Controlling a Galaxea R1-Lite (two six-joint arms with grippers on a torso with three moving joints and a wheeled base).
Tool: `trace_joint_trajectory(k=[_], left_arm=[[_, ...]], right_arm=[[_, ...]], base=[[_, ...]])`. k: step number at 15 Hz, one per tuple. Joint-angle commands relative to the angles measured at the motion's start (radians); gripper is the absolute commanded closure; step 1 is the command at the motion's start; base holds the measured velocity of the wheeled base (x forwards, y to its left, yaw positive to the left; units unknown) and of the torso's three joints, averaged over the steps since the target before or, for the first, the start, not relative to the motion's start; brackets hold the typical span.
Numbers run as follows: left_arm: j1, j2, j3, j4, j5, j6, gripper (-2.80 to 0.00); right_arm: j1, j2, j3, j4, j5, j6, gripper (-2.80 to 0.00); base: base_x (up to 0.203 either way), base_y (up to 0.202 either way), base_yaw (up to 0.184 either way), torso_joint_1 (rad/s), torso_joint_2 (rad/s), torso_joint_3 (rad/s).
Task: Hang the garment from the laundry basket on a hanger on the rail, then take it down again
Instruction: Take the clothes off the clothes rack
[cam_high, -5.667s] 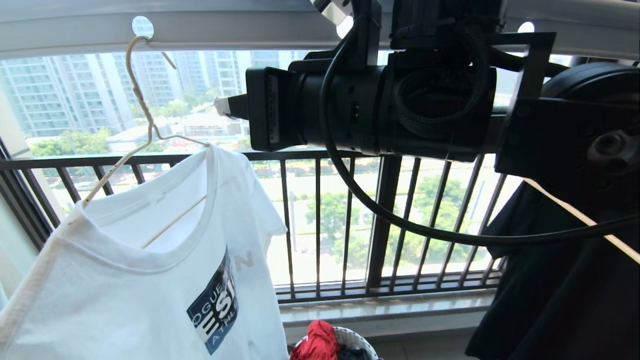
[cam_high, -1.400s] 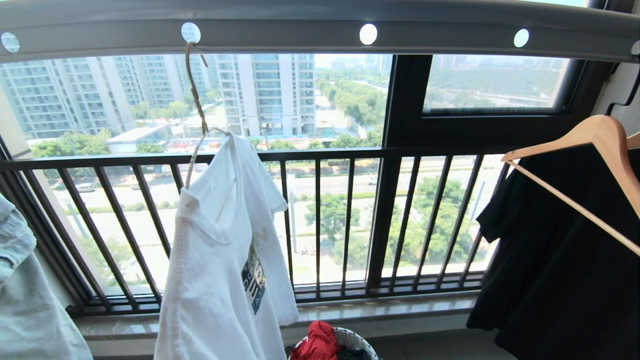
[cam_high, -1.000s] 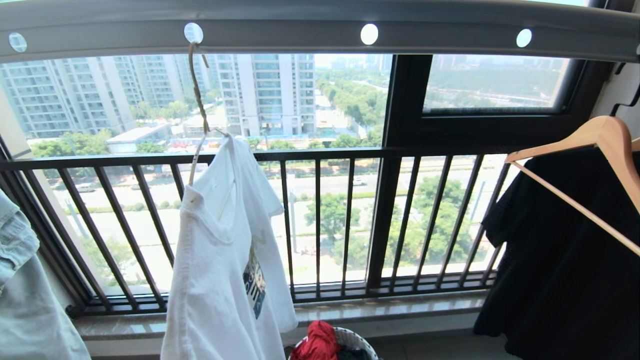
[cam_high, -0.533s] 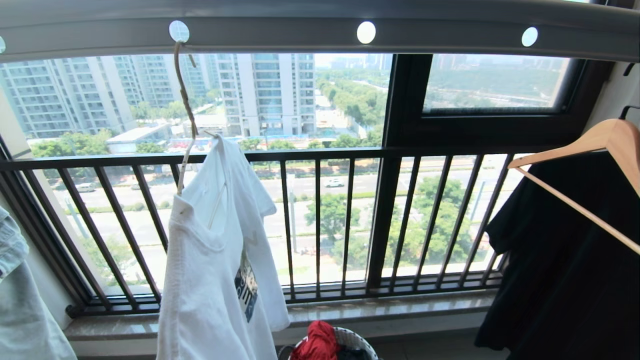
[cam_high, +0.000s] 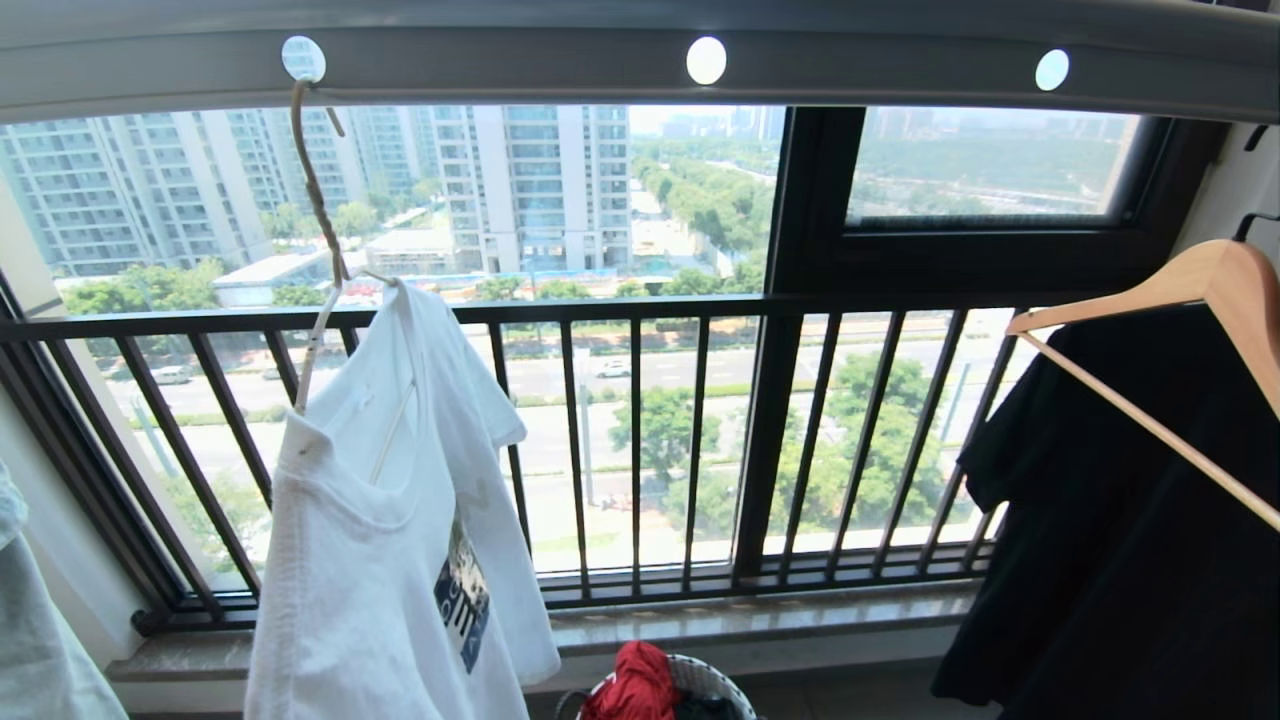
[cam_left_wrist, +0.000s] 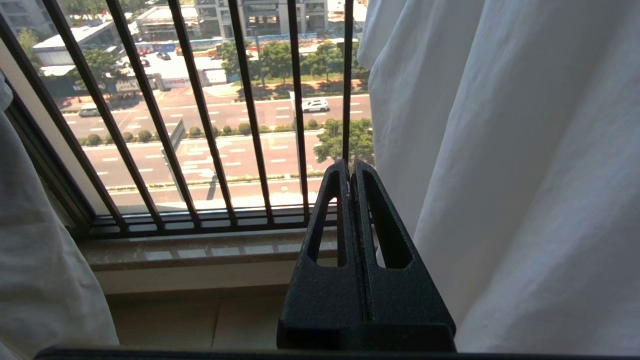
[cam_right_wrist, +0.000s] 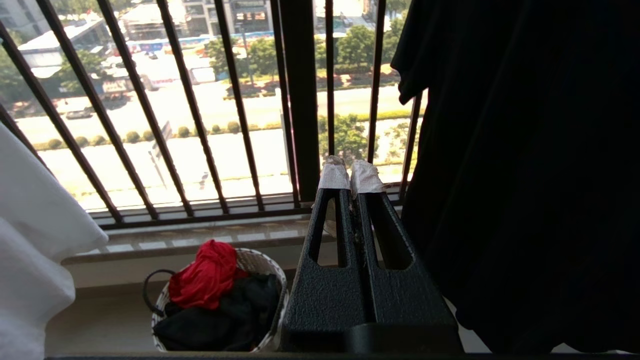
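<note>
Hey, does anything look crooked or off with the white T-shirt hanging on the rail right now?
Yes. The white T-shirt sits lopsided on the thin cream wire hanger, which is hooked in a hole of the grey perforated rail: one hanger arm shows bare above the shoulder.

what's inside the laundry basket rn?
In the laundry basket, by the right wrist view: a crumpled red garment on top, beside and over dark clothing. Anything beneath those is covered, and the basket's bottom cannot be seen.

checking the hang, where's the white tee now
Head view, left side: the white T-shirt hangs on the wire hanger, hooked in the grey rail.
</note>
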Motion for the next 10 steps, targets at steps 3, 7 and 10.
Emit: trace_joint_trajectory(k=[3,7,10], left_arm=[[0.0,-0.002,0.0,0.0,0.0,0.0,0.0],[0.0,-0.002,0.0,0.0,0.0,0.007,0.0],[0.0,-0.002,0.0,0.001,0.002,0.002,0.0]], right_arm=[[0.0,0.0,0.0,0.001,0.0,0.001,0.0],[0.0,0.0,0.0,0.001,0.0,0.001,0.0],[0.0,0.0,0.0,0.001,0.0,0.001,0.0]], base=[[0.0,0.0,0.0,0.0,0.0,0.0],[0.0,0.0,0.0,0.0,0.0,0.0],[0.0,0.0,0.0,0.0,0.0,0.0]])
